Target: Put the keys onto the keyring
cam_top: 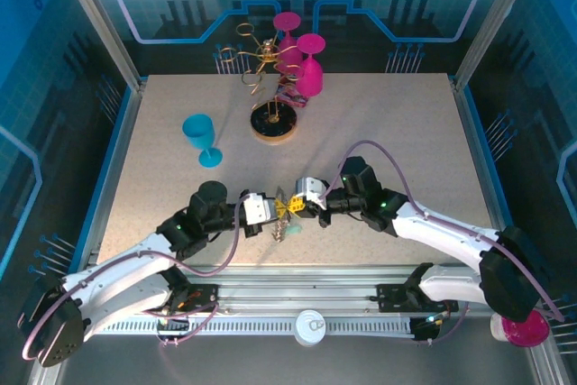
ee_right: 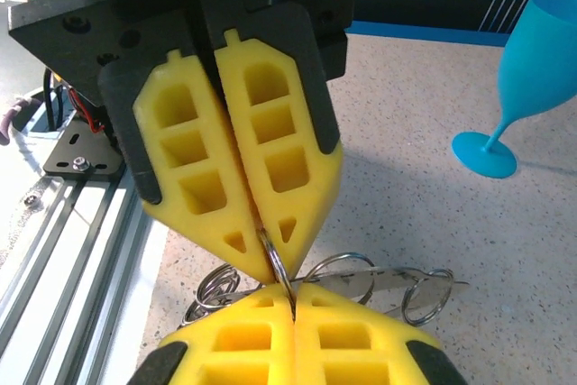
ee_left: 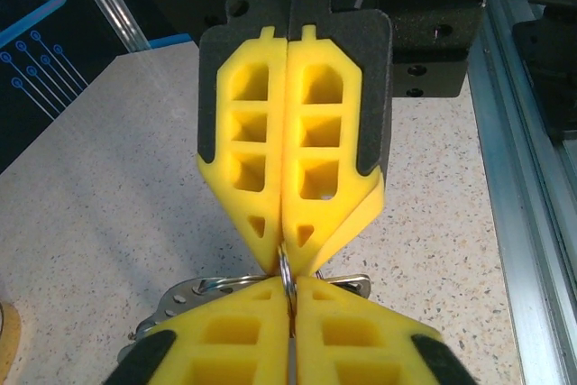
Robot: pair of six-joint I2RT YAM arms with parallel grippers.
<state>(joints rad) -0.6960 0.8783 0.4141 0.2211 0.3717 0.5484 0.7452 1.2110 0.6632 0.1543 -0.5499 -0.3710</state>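
Two claws tip to tip, left claw [ee_left: 290,284] and right claw [ee_right: 293,290] both pinched tight on the keyring [ee_right: 277,263], keys [ee_right: 383,279] bunched below.

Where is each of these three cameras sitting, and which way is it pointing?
Top external: above and behind the arms, looking down at the table; both arms show, left gripper and right gripper tip to tip.
Left wrist: on the left arm, facing the right gripper past its own yellow fingers.
Right wrist: on the right arm, facing the left gripper, blue goblet beyond; own fingers show.
Shared: both wrist views show the metal ring pinched by both grippers.
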